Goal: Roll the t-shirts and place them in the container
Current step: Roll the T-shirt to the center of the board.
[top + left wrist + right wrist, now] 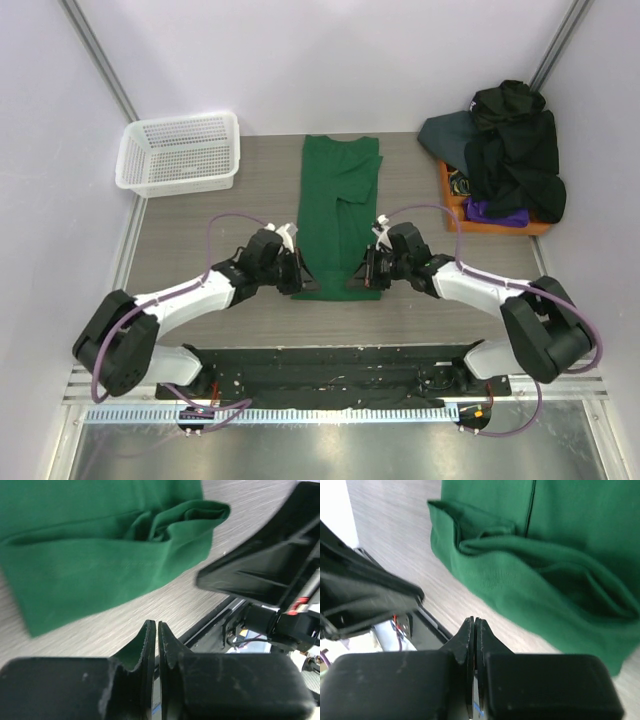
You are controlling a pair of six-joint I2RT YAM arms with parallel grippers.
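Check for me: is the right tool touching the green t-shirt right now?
Apart. The right wrist view shows the right tool, closed, short of the green t-shirt, with a strip of bare table between its tips and the folded hem.

The black two-fingered right gripper [474, 624] had its jaws pressed flat together, nothing visible between them, tips just short of the dark green soft cloth t-shirt [545, 580]. The shirt's near edge lay doubled over in a loose, bulging fold on the grey wood-grain table [395, 535]. A blurred black angular part [365, 597] crossed the left side
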